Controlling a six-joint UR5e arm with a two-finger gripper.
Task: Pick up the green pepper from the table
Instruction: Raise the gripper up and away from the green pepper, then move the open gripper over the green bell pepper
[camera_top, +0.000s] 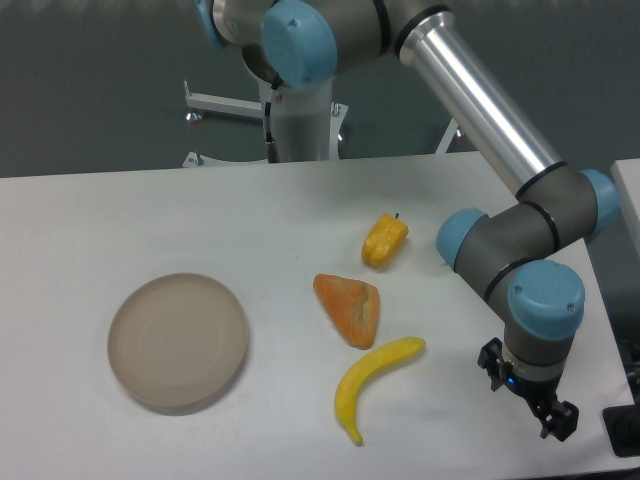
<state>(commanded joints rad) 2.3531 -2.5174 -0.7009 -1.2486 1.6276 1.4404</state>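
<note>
The green pepper does not show in the camera view; it is hidden or out of view. The white table (120, 220) fills the view. My gripper (530, 400) hangs low over the table's right front corner, under the arm's blue-capped wrist (545, 300). Its black fingers show below the wrist; they are open, and nothing is between them.
A yellow-orange pepper (384, 240) lies right of centre. An orange wedge-shaped toy (349, 308) and a yellow banana (372, 382) lie in front of it. A round beige plate (178, 341) sits front left. The table's right edge runs close beside the gripper.
</note>
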